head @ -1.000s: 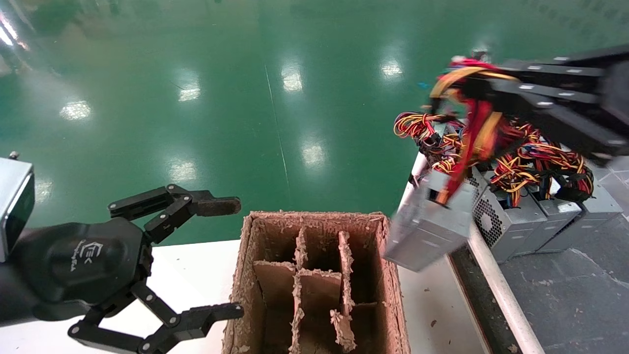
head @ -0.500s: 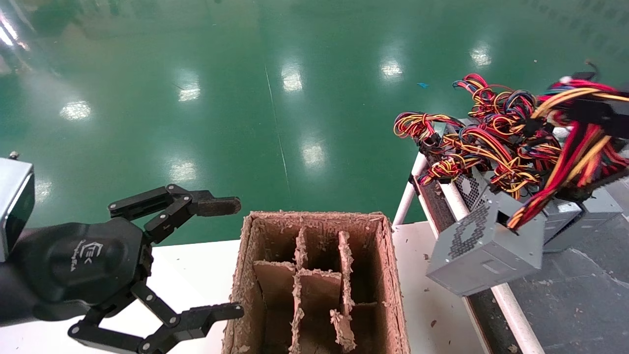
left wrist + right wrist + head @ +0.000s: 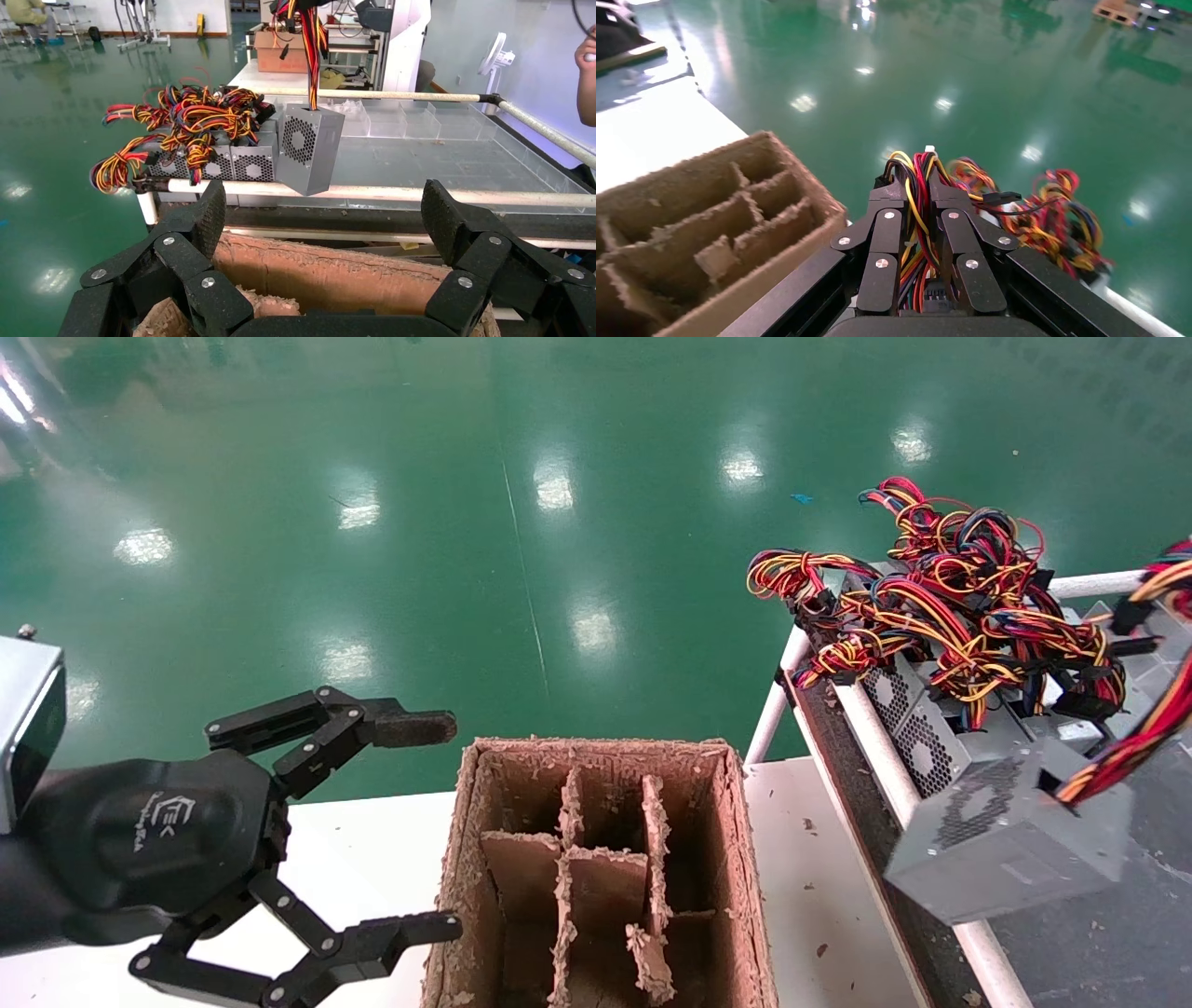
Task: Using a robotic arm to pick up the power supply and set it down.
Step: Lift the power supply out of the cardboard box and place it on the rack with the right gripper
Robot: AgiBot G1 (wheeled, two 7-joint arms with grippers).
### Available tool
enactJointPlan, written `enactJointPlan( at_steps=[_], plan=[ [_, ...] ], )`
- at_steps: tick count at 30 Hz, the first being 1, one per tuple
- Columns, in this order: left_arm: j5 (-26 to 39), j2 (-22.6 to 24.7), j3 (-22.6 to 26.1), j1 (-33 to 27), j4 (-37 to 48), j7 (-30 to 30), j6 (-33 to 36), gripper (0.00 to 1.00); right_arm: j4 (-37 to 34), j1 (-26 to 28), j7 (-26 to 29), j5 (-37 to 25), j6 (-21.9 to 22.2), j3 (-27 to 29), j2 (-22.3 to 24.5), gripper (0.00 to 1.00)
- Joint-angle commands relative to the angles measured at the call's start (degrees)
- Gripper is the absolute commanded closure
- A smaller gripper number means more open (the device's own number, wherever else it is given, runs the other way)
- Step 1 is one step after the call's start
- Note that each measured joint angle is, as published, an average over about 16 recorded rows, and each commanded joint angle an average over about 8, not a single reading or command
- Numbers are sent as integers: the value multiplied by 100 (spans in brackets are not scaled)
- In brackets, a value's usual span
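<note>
The power supply [image 3: 1010,840], a small grey box with a mesh vent, hangs tilted by its red, yellow and black wire bundle [image 3: 1131,747] over the rack's white rail. In the left wrist view the power supply [image 3: 309,147] dangles in front of the other boxes. My right gripper [image 3: 921,186] is shut on that wire bundle [image 3: 916,210]; it is out of the head view at the right. At the lower left my left gripper [image 3: 442,826] is parked, open and empty, beside the cardboard box; its fingers [image 3: 211,207] spread wide.
A worn cardboard box [image 3: 601,756] with dividers stands on the white table [image 3: 372,840]. To the right, a rack with a white tube rail [image 3: 871,728] holds several alike grey boxes [image 3: 931,738] under a tangled mass of wires [image 3: 941,598]. Green floor lies beyond.
The power supply has swung right and lower, from the cardboard box's right edge to over the rack rail. The right gripper has left the head view. The left arm has not moved.
</note>
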Motion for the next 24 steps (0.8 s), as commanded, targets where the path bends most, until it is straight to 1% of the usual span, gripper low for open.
enactJointPlan(
  at_steps=[1, 8, 15, 20, 24],
  plan=[
    [0, 0, 0, 0, 0, 0, 0, 0, -42, 21, -170, 204, 72, -247, 127, 100],
    [-1, 0, 1, 0, 0, 0, 0, 0, 61, 393, -890, 1004, 367, -1400, 597, 100],
    [-1, -1, 1, 0, 0, 1, -1, 0, 256, 790, -1532, 1625, 613, -2506, 964, 100],
    [-1, -1, 2, 0, 0, 1, -1, 0, 305, 966, -1857, 1888, 602, -3084, 1076, 100],
    [-2, -1, 2, -1, 0, 1, -1, 0, 320, 1003, -2016, 1965, 583, -3383, 1057, 100]
  ],
)
